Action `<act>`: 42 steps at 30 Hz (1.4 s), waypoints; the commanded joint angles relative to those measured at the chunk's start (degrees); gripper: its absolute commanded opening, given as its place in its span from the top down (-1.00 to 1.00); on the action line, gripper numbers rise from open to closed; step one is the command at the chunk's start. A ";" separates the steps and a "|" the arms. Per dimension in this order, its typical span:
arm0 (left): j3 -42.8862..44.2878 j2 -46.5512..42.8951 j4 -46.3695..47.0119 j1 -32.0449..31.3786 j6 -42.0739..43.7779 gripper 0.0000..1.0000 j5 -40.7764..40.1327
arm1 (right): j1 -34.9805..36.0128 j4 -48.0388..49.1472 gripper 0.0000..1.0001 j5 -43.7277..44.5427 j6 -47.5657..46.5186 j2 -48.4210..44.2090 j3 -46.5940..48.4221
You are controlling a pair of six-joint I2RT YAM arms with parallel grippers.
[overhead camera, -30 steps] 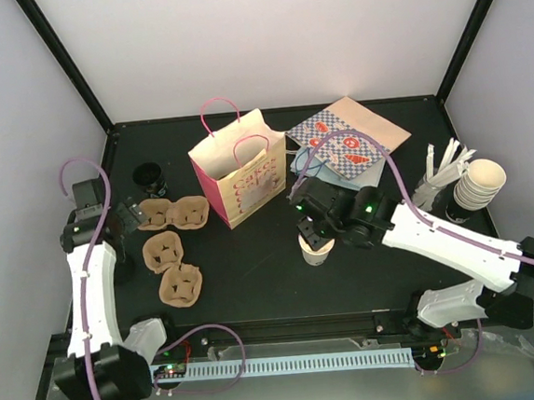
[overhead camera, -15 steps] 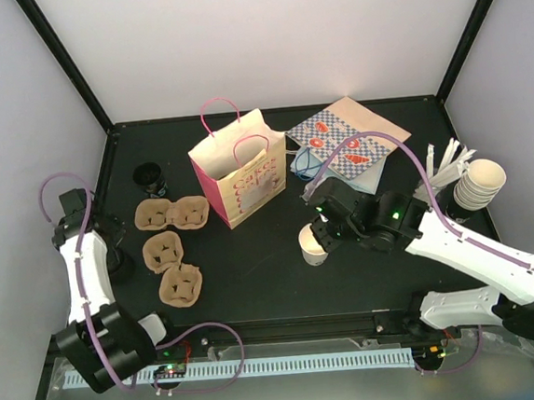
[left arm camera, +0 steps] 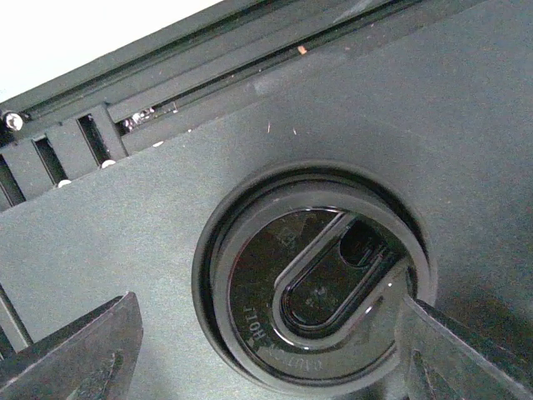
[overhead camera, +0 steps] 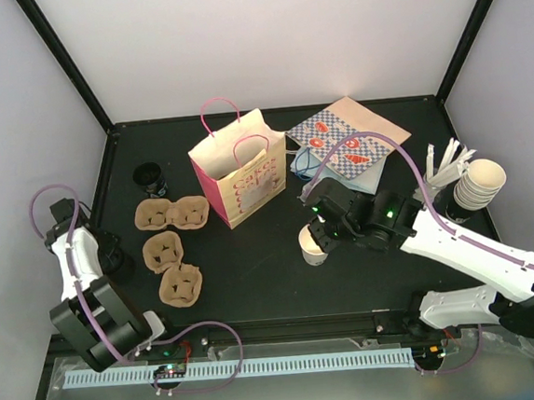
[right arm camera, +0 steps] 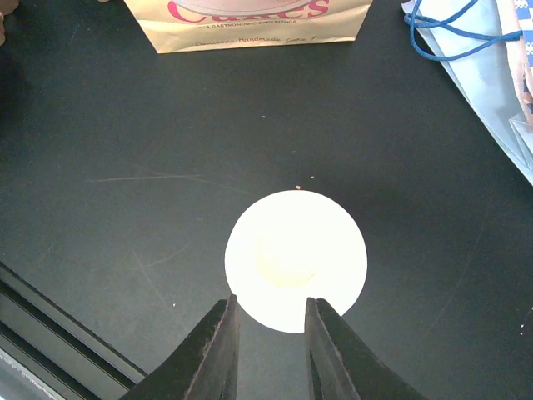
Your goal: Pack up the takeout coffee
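Observation:
The takeout coffee (overhead camera: 312, 245) is a small white paper cup standing upright and uncovered on the black table, in front of the pink bag (overhead camera: 239, 179). In the right wrist view I look down into the takeout coffee (right arm camera: 296, 260). My right gripper (right arm camera: 271, 302) hovers over its near rim, its fingers a narrow gap apart with nothing between them. My left gripper (left arm camera: 268, 300) is open wide and straddles a black coffee lid (left arm camera: 312, 287) lying flat on the table. The right finger (left arm camera: 433, 342) is at the lid's edge; the left finger stands off it.
Brown cup carriers (overhead camera: 172, 213) (overhead camera: 172, 267) lie left of the bag, with a small black cup (overhead camera: 152, 179) behind them. Flat patterned bags (overhead camera: 346, 146) lie at the back right. A stack of cream cups (overhead camera: 481, 184) and stirrers (overhead camera: 446, 166) stand far right.
My right gripper has barely moved and still hovers over the cup, which stands uncovered. My left arm has swung back toward the table's left edge and folded down.

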 commanded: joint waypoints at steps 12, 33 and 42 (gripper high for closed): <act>0.68 2.72 2.78 1.28 0.83 -0.76 4.45 | -0.32 -0.27 0.48 -0.52 0.50 -0.53 1.29; 2.35 6.01 3.08 1.09 2.12 -0.76 5.51 | -0.32 0.49 0.47 -0.84 -0.05 0.31 0.80; 2.56 7.19 2.59 0.97 1.65 -0.76 5.37 | -0.32 1.24 0.47 -0.88 0.14 -0.89 -0.70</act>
